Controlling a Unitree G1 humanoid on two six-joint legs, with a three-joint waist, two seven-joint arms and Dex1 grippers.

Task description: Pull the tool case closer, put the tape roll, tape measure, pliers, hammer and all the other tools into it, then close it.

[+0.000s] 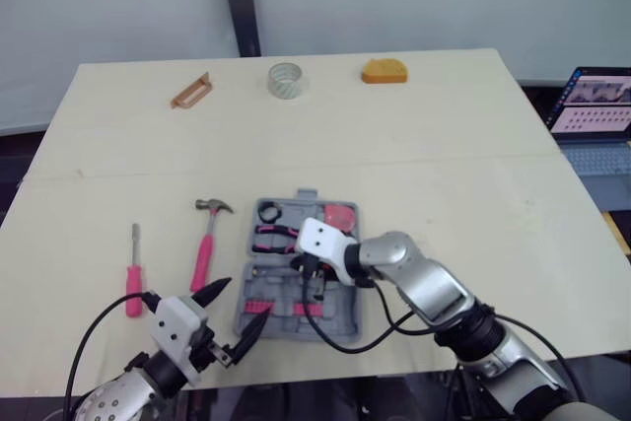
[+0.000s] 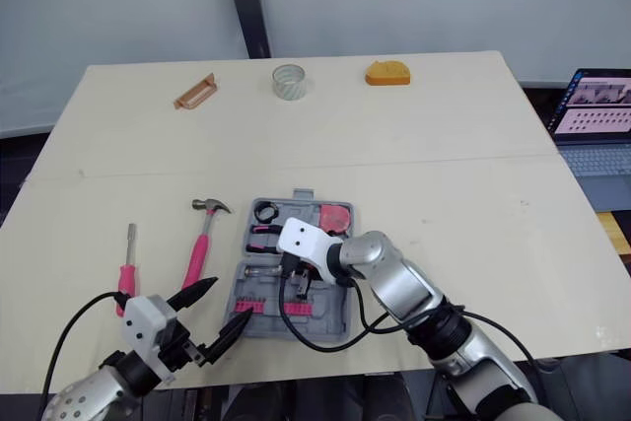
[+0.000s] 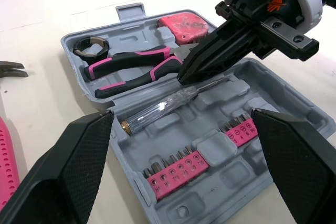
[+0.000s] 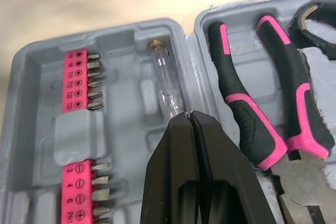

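Note:
The grey tool case (image 1: 340, 317) lies open near the table's front edge. It holds pink-and-black pliers (image 3: 131, 72), a pink tape measure (image 3: 182, 27), a black ring (image 3: 90, 46), a clear screwdriver (image 4: 165, 82) and pink bit strips (image 3: 176, 169). My right gripper (image 3: 181, 80) is shut, its tip resting on the clear screwdriver's shaft inside the case. My left gripper (image 1: 234, 311) is open, hovering at the case's front left corner. A pink-handled hammer (image 1: 207, 244) and a pink screwdriver (image 1: 134, 278) lie left of the case. A clear tape roll (image 1: 286, 80) stands at the back.
An orange object (image 1: 384, 71) and a brown handle-shaped piece (image 1: 191, 92) sit near the table's far edge. A laptop (image 1: 592, 105) stands off the table's right side. The table's right half is plain cream-white.

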